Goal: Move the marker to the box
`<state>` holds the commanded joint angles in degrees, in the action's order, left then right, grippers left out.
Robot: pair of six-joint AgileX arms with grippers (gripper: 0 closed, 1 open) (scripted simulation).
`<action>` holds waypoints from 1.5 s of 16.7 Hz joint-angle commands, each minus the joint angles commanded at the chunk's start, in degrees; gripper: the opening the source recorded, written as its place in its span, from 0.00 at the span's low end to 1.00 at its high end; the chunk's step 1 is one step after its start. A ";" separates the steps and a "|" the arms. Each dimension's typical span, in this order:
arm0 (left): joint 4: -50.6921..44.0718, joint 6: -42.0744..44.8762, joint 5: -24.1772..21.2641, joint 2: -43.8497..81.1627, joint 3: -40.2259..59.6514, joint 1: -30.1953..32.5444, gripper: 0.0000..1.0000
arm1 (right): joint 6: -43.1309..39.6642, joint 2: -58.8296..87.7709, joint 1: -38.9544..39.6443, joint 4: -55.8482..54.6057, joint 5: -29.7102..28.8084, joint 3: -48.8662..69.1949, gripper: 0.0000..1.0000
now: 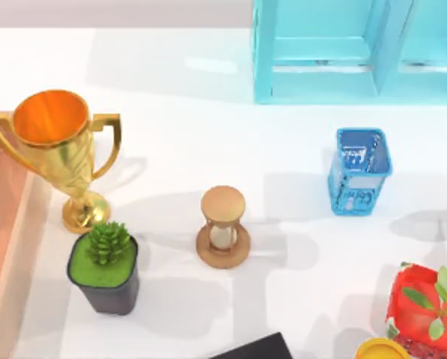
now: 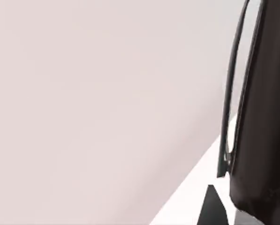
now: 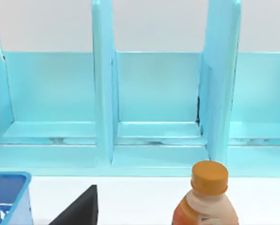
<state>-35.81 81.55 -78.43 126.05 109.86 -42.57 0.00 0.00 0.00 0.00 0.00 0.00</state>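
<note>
The marker is in the left wrist view. The box is salmon-pink with a pale beige rim and lies cut off at the table's left edge, just left of the trophy. A dark tip of my left gripper shows low in the left wrist view, over a pale surface and beside the tall dark marker. A dark tip of my right gripper shows in the right wrist view. It faces a teal shelf, between a blue mesh pen cup and an orange-capped bottle.
A gold trophy stands by the box, with a potted succulent in front of it. An hourglass is mid-table and the blue cup is to its right. The teal shelf is at the back. A red leafy container is at the front right.
</note>
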 joint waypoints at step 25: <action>-64.42 53.64 11.81 -10.56 -28.16 5.49 0.45 | 0.00 0.00 0.00 0.00 0.00 0.00 1.00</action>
<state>-100.23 135.19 -66.62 115.48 81.70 -37.09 0.00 0.00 0.00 0.00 0.00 0.00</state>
